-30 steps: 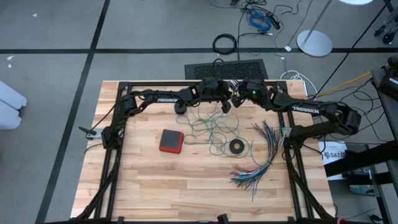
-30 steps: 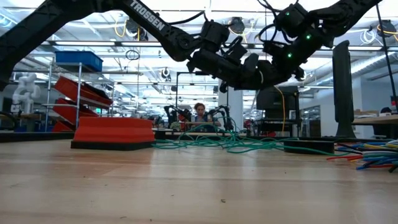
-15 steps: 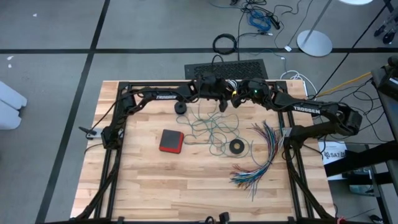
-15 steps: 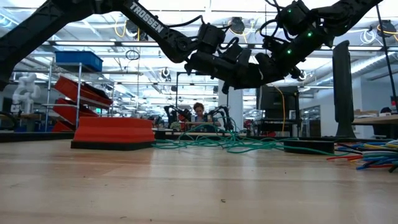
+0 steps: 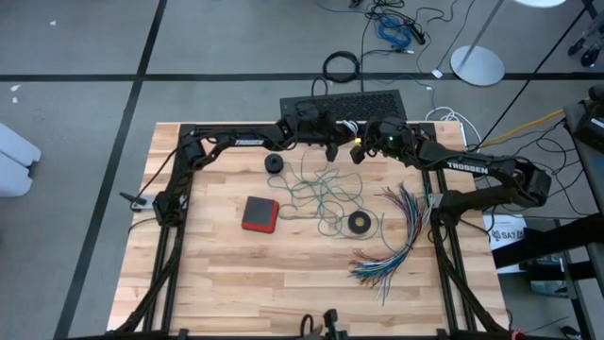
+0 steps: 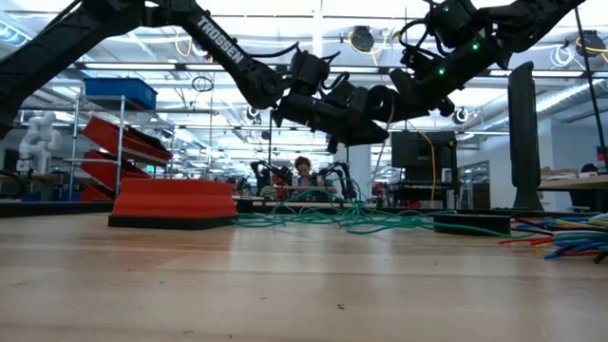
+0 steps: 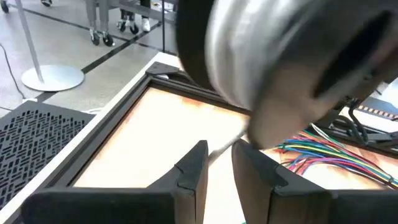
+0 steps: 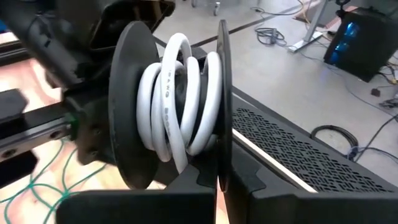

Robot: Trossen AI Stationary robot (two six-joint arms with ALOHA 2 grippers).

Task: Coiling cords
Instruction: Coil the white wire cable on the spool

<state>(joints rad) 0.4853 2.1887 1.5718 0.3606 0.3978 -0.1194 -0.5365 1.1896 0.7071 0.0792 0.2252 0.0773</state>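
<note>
White cord (image 8: 176, 99) coiled on black spool, teal cord (image 5: 321, 194) tangled loosely

Bare wood lies open along the table's (image 5: 236, 283) near edge; teal cord (image 5: 321, 194), red block (image 5: 260, 213), black ring (image 5: 359, 222) and fanned wires (image 5: 401, 236) crowd its middle.

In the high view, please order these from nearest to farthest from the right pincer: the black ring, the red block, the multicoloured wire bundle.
From the right pincer, near the table's far edge:
1. The black ring, toward the near edge.
2. The multicoloured wire bundle, to the right, its upper ends nearly as close as the ring.
3. The red block, to the left.
</note>
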